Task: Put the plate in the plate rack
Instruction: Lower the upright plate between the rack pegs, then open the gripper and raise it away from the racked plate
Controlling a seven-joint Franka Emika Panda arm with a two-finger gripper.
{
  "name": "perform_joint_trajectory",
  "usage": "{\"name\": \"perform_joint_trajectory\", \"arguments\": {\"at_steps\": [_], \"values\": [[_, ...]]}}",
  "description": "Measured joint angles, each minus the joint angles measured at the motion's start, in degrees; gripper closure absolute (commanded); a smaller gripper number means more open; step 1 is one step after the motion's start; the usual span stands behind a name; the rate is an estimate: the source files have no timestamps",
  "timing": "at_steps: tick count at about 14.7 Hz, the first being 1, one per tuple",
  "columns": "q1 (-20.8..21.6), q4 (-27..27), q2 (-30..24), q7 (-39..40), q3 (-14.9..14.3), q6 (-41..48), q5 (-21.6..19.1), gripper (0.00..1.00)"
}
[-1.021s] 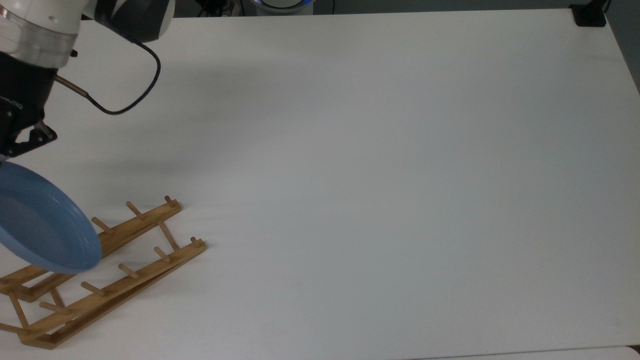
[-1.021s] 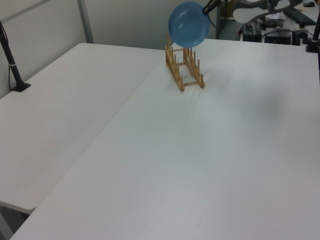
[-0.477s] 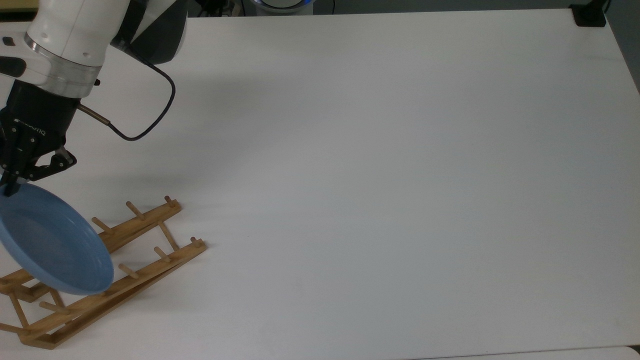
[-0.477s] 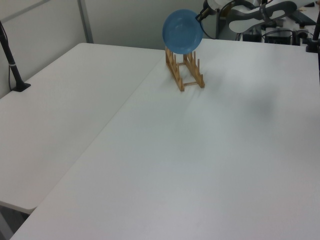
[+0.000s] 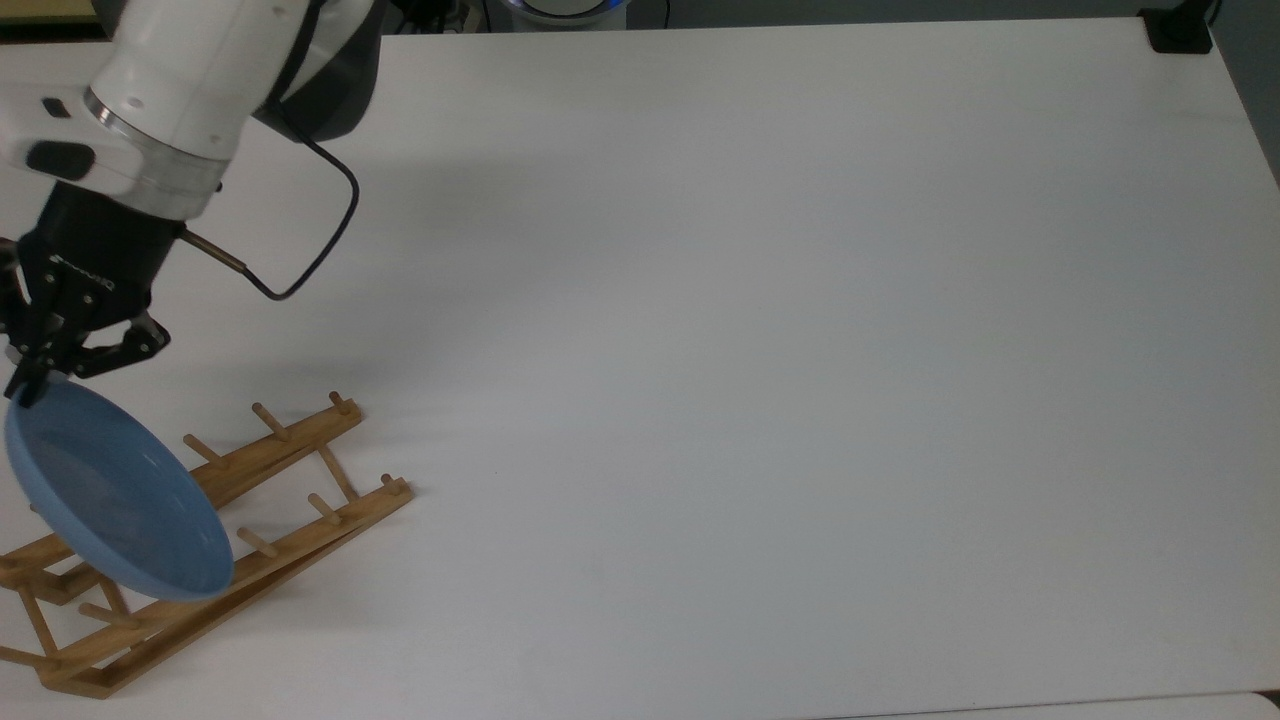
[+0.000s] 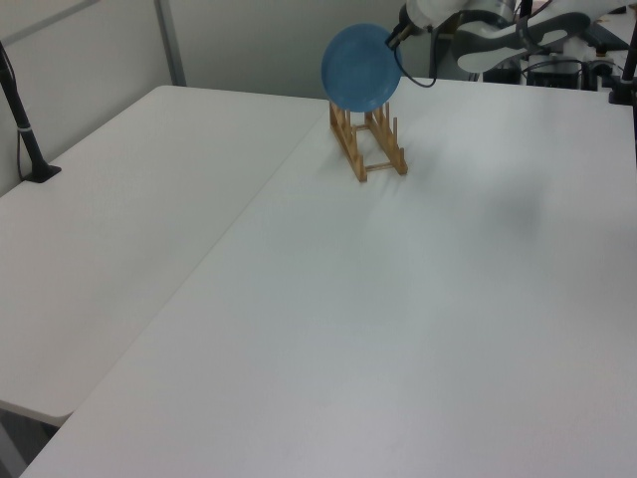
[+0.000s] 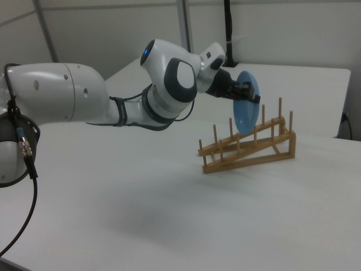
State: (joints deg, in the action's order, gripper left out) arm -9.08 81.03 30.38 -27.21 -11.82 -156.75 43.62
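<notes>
White table (image 5: pixel 760 300); tool (image 5: pixel 28 385) clenched on plate (image 5: pixel 115 495) rim, plate hiding plate rack (image 5: pixel 290 455) pegs.

Robotics lab, white table (image 5: pixel 750 300), grey partition panels (image 6: pixel 90 50), mounted robot arm (image 7: pixel 113 101)

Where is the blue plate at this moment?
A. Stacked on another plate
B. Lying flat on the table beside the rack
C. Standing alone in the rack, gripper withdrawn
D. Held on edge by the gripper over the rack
D: the gripper clamps the plate by its rim, tilted on edge over the wooden plate rack.
</notes>
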Motion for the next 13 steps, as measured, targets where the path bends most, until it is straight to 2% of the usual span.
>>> {"name": "perform_joint_trajectory", "arguments": {"at_steps": [1,2,4,5,10,13], "values": [[0.28,0.00,0.30,-0.99,0.01,-0.02,1.20,0.74],[0.60,0.01,0.58,-1.66,0.03,-0.03,2.01,0.66],[1.19,0.01,1.29,-2.34,0.04,-0.04,2.51,0.36],[1.26,0.01,1.46,-2.38,0.05,-0.04,2.52,0.00],[1.72,-0.20,1.53,-3.03,0.14,-0.17,2.41,0.00],[3.79,-0.30,1.05,-6.90,0.40,-0.04,-0.19,0.00]]}}
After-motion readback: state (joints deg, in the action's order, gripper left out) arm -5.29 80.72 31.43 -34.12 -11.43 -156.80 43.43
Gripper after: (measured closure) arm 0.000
